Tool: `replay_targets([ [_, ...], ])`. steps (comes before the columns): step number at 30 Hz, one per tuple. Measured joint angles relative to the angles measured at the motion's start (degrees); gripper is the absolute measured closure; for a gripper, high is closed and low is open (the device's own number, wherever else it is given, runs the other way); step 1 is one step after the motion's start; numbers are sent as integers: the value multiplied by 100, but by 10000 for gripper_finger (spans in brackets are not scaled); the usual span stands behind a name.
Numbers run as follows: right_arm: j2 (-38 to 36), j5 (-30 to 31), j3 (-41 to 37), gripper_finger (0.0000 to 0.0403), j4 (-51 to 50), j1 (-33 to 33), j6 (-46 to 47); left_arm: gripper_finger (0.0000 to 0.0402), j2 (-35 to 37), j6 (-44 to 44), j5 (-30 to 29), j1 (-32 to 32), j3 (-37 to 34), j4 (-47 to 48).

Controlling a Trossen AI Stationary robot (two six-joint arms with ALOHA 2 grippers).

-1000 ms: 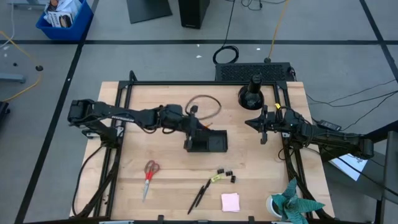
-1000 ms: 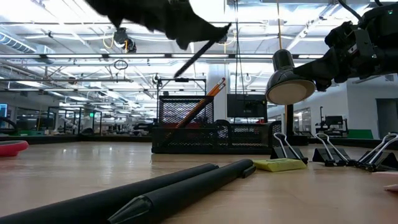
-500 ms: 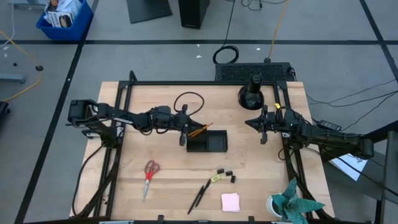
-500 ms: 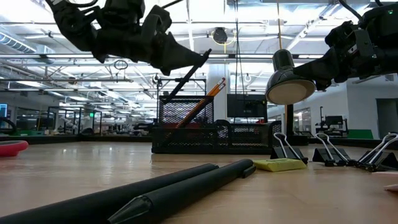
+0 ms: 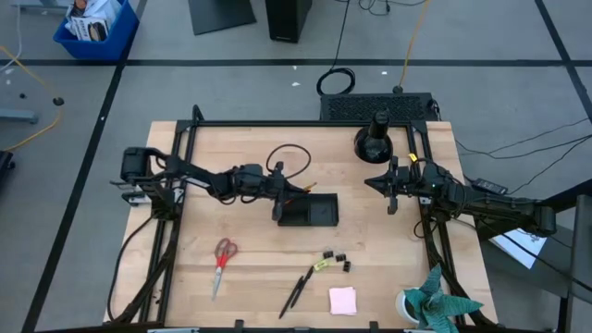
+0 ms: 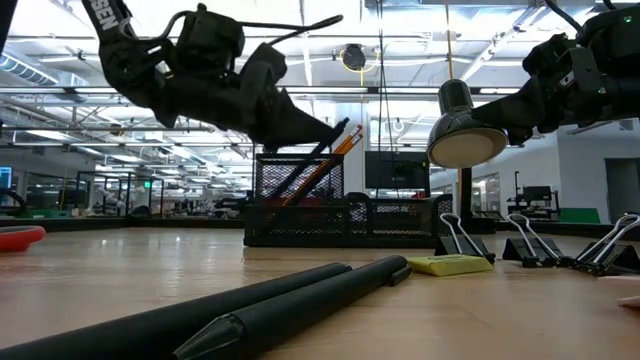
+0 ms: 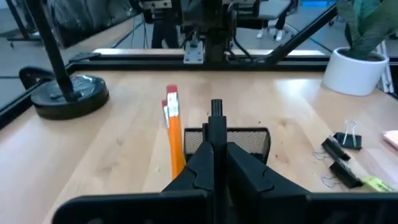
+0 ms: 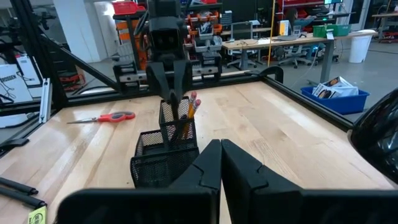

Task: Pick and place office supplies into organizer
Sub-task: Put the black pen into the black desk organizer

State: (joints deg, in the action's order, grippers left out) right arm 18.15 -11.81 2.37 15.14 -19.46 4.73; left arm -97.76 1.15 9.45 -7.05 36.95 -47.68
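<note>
The left claw [image 7: 215, 163] gripped a black pen [image 7: 216, 122] over the organizer's [image 5: 309, 212] left compartment, beside the orange pencils [image 7: 173, 127]. The right claw [image 5: 392, 190] hung closed and empty above the tabletop's [image 5: 250, 254] right side.

- The table [image 5: 231, 250] is pale wood with a smooth, matt grain.
- The organizer [image 8: 163, 149] is black wire mesh.
- The orange pencils [image 7: 175, 134] look glossy, painted.
- The pens [image 6: 270, 310] are matt black.

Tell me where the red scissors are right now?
In the high view, the scissors lie flat on the table's left front part, left of the two black pens and nearer the front than the organizer.
</note>
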Motion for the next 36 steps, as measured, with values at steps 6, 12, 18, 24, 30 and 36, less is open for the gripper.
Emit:
replay_targets([
  [6,1,0,-1,399,0,0,-79,392,-66,-52,-49,2,0,168],
  [12,-1,0,0,399,0,0,-92,378,-65,5,-113,0,0,291],
  [18,1,-2,0,399,0,0,-92,376,-65,-77,-199,1,0,309],
  [24,-2,-2,0,399,0,0,-92,353,-65,-191,-208,0,4,367],
  [30,0,-3,0,399,0,0,-92,296,-65,-235,-211,0,4,360],
  [36,1,-4,0,399,0,0,-92,263,-44,-175,-212,0,7,186],
])
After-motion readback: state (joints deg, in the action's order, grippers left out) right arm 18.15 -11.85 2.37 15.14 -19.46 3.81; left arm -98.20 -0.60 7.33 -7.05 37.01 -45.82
